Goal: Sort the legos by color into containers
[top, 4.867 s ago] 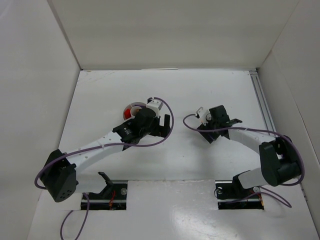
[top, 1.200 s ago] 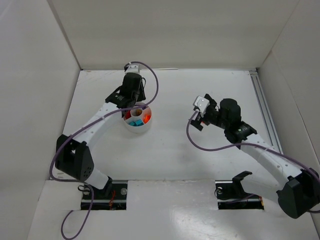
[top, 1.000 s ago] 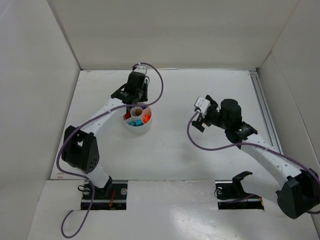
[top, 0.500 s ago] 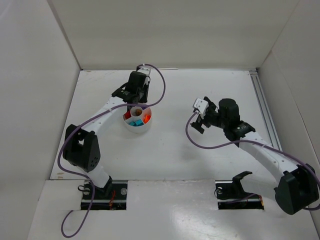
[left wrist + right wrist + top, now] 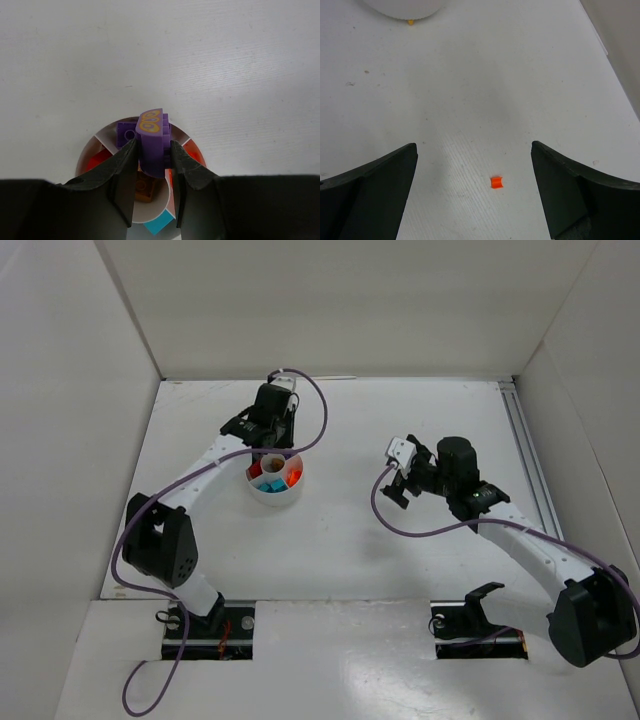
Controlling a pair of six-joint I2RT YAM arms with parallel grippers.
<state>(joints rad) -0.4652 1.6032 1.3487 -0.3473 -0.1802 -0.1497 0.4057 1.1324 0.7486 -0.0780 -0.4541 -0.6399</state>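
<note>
In the upper left of the overhead view, the left gripper [image 5: 152, 146] hangs right above the far side of the white divided dish [image 5: 272, 498]. Its wrist camera shows the fingers drawn in narrow and clamped on a purple brick [image 5: 151, 142] with a yellow looped pattern on its top face. The brick is held upright above the dish, over the wedge at the top of that frame. A second purple brick [image 5: 126, 134] already lies in that wedge, just left of the held one.

The wedges on either side hold a red piece [image 5: 100, 160] on the left and an orange-red piece [image 5: 195, 156] on the right. A brown brick [image 5: 143, 186] sits in the round middle hub, and a teal brick [image 5: 157, 225] shows at the bottom edge.

Over on the right of the overhead view, the right gripper [image 5: 473, 146] hovers above the white table [image 5: 400, 410], well apart from the dish. Its fingers are spread wide with nothing between them. Low in the centre of its wrist view, a tiny orange piece [image 5: 496, 182] lies alone on the table, between the two fingers and a little nearer the right one. The dish's curved outer wall shows at the top left of that frame, with a small orange speck [image 5: 410, 22] against its edge; what the speck is, I cannot tell.
</note>
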